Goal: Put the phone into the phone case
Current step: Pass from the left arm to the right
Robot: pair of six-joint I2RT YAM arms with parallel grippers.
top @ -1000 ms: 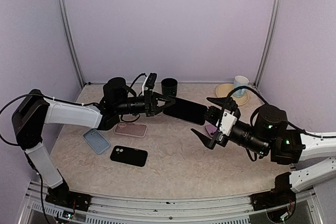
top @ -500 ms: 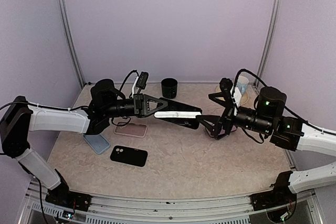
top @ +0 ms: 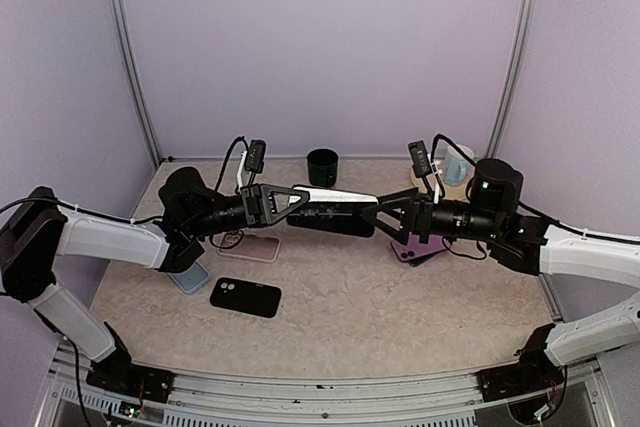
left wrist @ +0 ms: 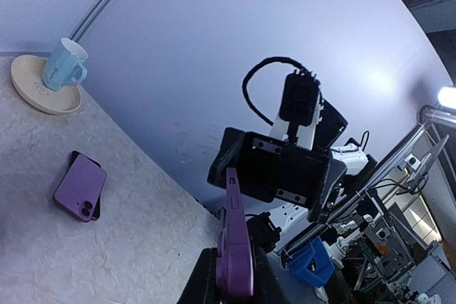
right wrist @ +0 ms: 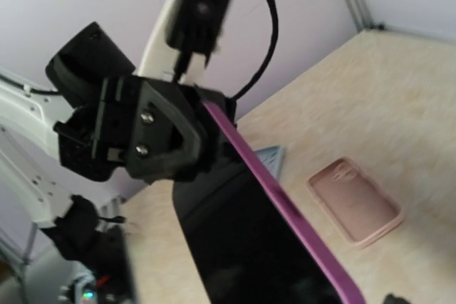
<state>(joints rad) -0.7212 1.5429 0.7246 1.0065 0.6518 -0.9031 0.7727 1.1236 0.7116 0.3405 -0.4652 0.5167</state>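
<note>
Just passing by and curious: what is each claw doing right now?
Left gripper: closed on one end of the phone.
Right gripper: open around the phone's other end.

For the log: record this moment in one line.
left end effector: shut on phone | right end effector: open around phone | phone: in air between both | pink case: lying empty

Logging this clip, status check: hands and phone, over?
Left hand shut on phone, held off table. Right hand at its far end, grip unclear. Pink case empty on table below; nothing blocking.
</note>
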